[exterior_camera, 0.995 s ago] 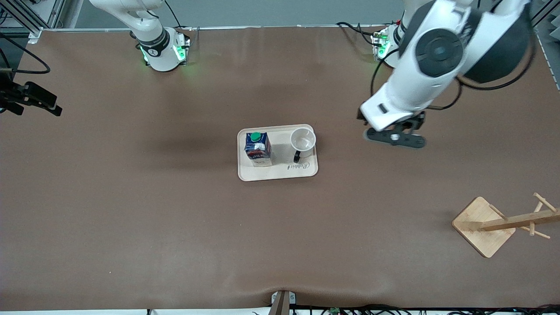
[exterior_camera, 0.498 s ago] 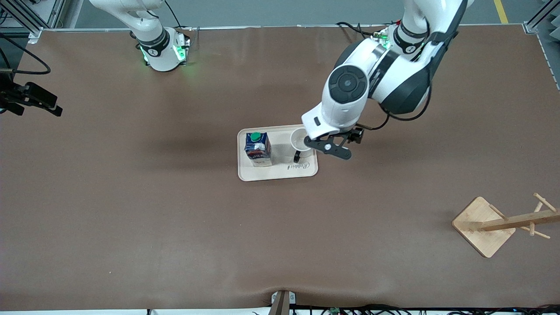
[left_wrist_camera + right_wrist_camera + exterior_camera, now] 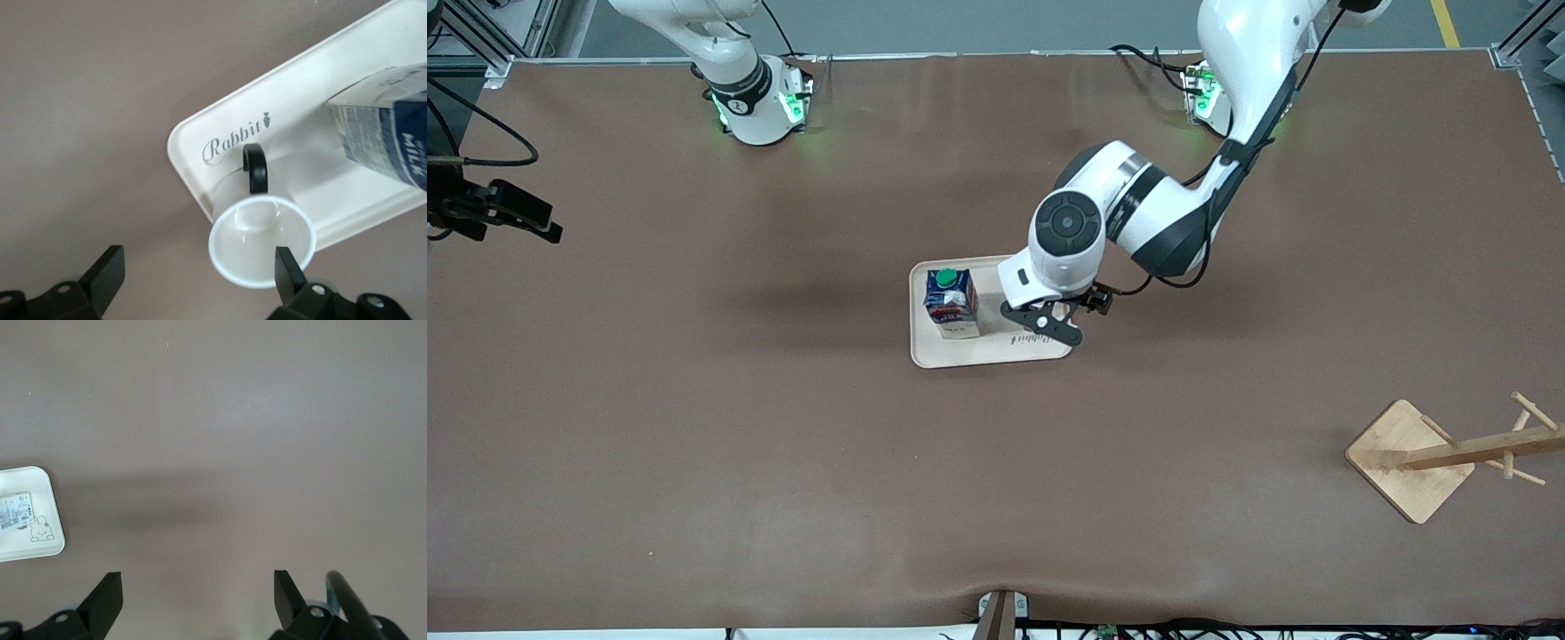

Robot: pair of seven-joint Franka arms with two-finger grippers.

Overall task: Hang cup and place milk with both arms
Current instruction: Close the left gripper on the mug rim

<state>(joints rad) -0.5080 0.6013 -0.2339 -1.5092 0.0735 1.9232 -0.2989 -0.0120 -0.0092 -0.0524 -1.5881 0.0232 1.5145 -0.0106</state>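
The cup (image 3: 261, 243) stands upright on the cream tray (image 3: 960, 353), at the end of the tray toward the left arm's side. In the front view I cannot see it, because the left arm (image 3: 1129, 209) covers it. In the left wrist view I see its white open rim and its black loop handle (image 3: 255, 168), which points toward the word "Rabbit" (image 3: 237, 140) printed on the tray floor. The milk (image 3: 951, 303) stands upright on the same tray, beside the cup, toward the right arm's end. I see its green cap on top and its dark-blue sides.

The left gripper (image 3: 1043, 322) hangs over the cup's end of the tray. Its fingers are spread wide apart and hold nothing. In the left wrist view one fingertip (image 3: 288, 265) shows in front of the cup's rim and the other one is over the bare brown table; I cannot tell if the first one touches the rim.

The right gripper (image 3: 198, 597) waits high over the bare table (image 3: 694, 427), with its fingers also apart and empty. A corner of the tray shows at the edge of the right wrist view.

The wooden cup rack (image 3: 1449, 455) stands at the left arm's end of the table, nearer to the front camera than the tray and well apart from it.
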